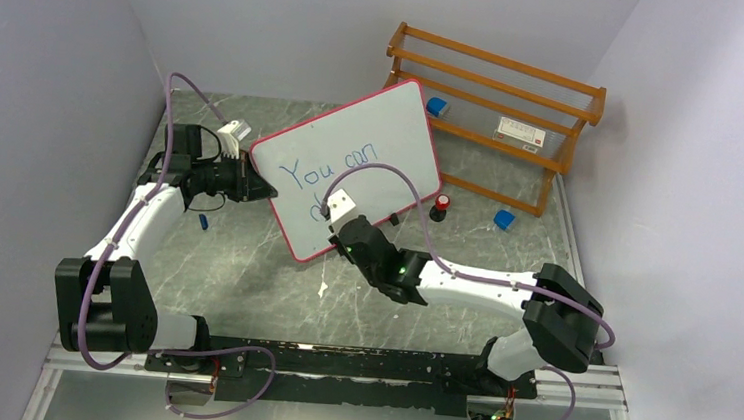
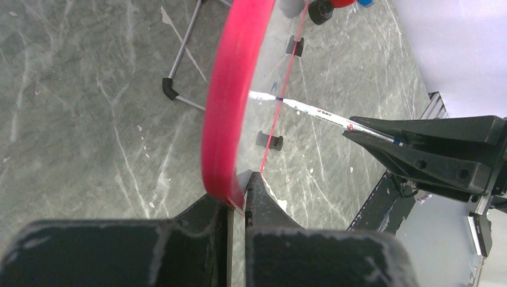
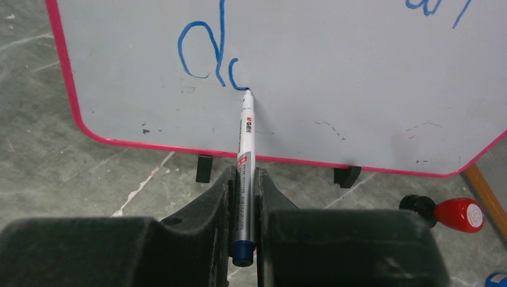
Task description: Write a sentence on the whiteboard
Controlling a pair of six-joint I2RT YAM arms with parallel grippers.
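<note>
Right wrist view: right gripper is clamped narrow on a white marker, blue end cap at bottom centre between the fingers, tip touching the whiteboard at frame centre. The tip sits at the end of a short blue stroke just right of a "d". Of the sentence only that and scraps of the upper line at top right show here. The board's pink lower rim crosses mid-frame, with two black feet under it on the grey table. A red-capped black object sits lower right, apart from the board. Left wrist view shows what this one hides: left gripper pinched shut on the pink rim at lower centre, board edge-on, marker reaching in from the right. Only top external gives the layout: board skewed mid-frame, "You can" legible, left arm at its left edge, right arm at its lower edge. A wooden rack stands close behind the upper right corner, with open table at lower left.
</note>
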